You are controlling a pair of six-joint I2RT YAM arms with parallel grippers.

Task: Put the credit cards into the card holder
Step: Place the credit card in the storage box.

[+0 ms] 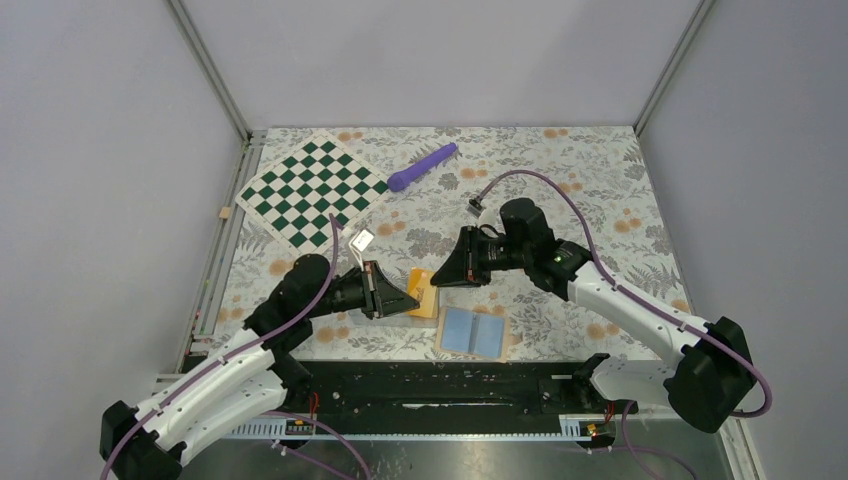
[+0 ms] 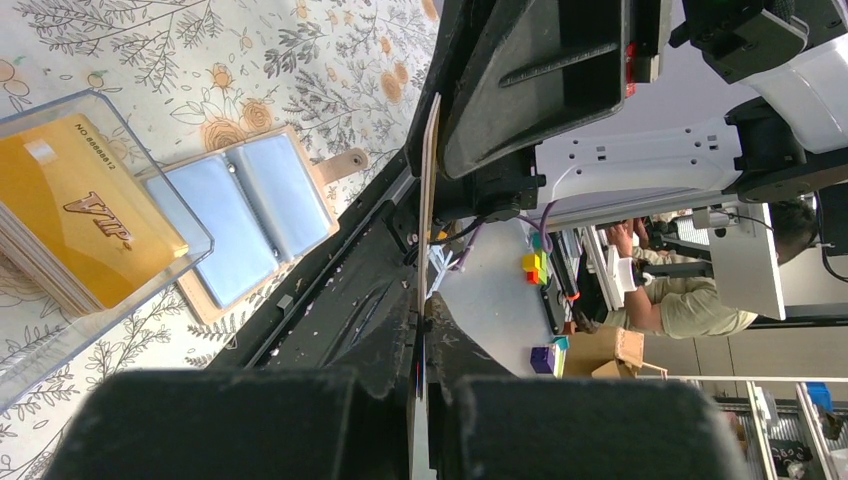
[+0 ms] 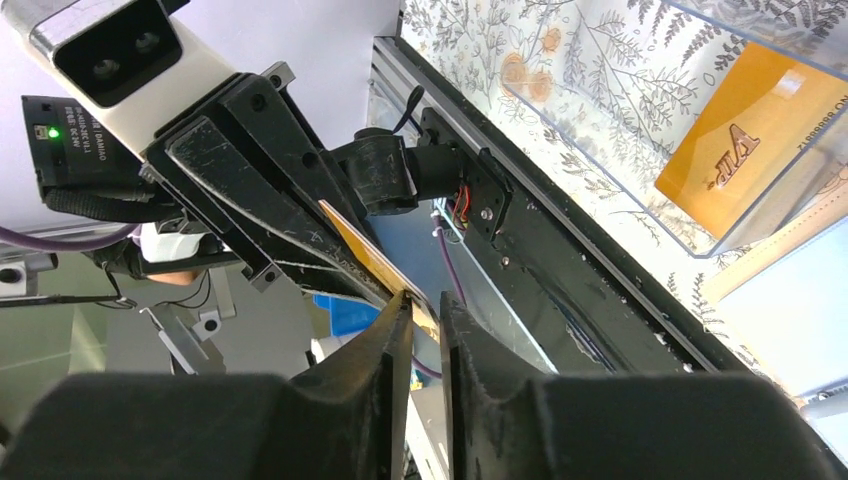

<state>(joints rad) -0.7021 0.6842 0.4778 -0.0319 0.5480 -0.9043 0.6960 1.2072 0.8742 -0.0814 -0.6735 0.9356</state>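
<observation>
My left gripper (image 1: 408,300) (image 2: 422,320) is shut on one orange-yellow credit card (image 2: 428,200) (image 3: 365,250), held edge-up above the table between the two arms. My right gripper (image 1: 445,272) (image 3: 425,305) faces it. Its jaws straddle the card's free end with a narrow gap still showing, so they are open. More credit cards, the top one gold (image 2: 90,215) (image 3: 745,150), lie in a clear plastic case (image 1: 422,293) (image 2: 190,240) just below the grippers. The card holder (image 1: 473,333) (image 2: 240,215) lies open beside the case, light blue pockets up.
A green-and-white checkerboard (image 1: 313,190) lies at the back left. A purple stick-shaped object (image 1: 422,166) rests behind the arms. A black rail (image 1: 450,385) runs along the near edge, close to the card holder. Grey walls enclose the floral tabletop (image 1: 600,200).
</observation>
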